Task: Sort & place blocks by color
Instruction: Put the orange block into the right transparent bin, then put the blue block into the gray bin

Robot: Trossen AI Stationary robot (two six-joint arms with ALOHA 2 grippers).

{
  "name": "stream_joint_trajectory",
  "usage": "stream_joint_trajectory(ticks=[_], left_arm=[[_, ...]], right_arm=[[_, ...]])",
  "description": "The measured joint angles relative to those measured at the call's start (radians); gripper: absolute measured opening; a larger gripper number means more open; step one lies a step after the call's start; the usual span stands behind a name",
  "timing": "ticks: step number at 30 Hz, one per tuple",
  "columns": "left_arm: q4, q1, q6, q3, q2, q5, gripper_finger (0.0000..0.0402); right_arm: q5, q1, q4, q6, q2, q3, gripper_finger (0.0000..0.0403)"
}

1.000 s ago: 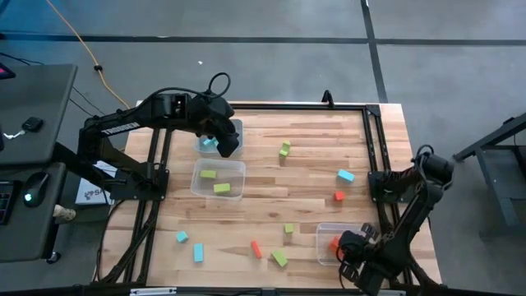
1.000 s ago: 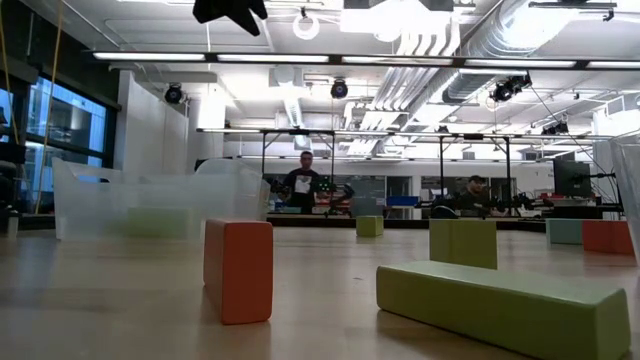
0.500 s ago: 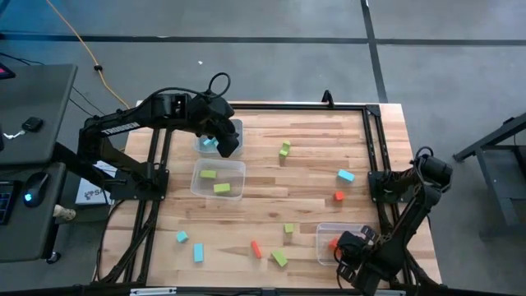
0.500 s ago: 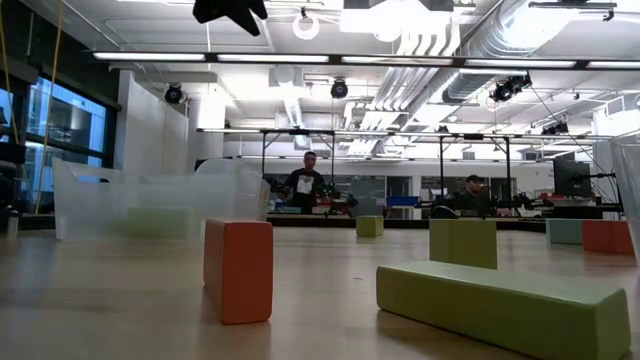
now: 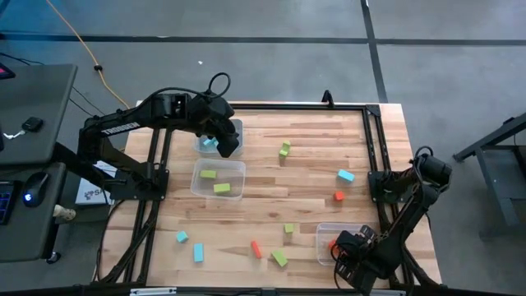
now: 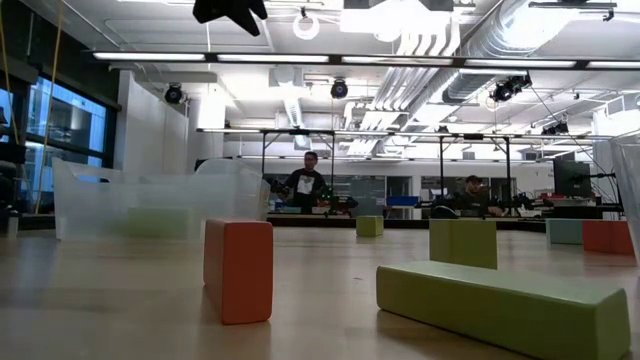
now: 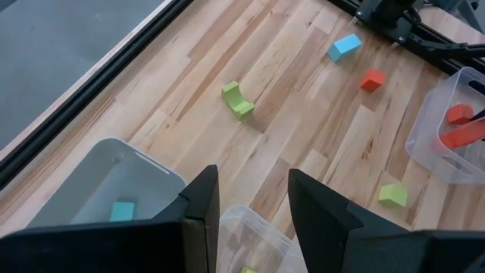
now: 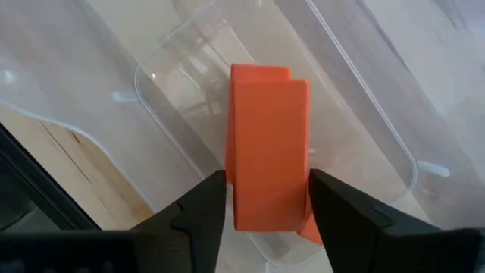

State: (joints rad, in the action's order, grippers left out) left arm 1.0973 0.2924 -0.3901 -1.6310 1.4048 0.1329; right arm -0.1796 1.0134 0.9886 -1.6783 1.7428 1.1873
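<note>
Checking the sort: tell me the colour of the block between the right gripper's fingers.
Red-orange; the block sits in the right gripper over a clear bin, clearest in the right wrist view.

Three bins are sitting on the counter (image 5: 312, 164): two at the left, one (image 5: 219, 178) just in front of the other (image 5: 215, 138), the third (image 5: 329, 240) front right (under the right claw (image 5: 352, 251)). Loose blocks (image 5: 284, 149) are lying scattered between them.
</note>
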Motion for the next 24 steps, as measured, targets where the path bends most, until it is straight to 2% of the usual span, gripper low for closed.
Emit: stream_joint_trajectory(ticks=[6,13,20,24], left_arm=[[0.0,0.0,0.0,0.0,0.0,0.0,0.011],[0.0,0.0,0.0,0.0,0.0,0.001,0.011],[0.0,0.001,0.0,0.0,0.0,-0.014,0.011],[0.0,0.011,0.0,0.0,0.0,-0.021,0.0111]], right_arm=[[-0.001,-0.024,-0.002,0.02,0.0,0.004,0.0195],[-0.037,-0.026,0.043,0.037,0.0,0.071,0.0196],[-0.077,-0.037,0.192,0.004,-0.001,0.167,0.0197],[-0.143,-0.045,0.273,-0.038,-0.001,0.215,0.0197]])
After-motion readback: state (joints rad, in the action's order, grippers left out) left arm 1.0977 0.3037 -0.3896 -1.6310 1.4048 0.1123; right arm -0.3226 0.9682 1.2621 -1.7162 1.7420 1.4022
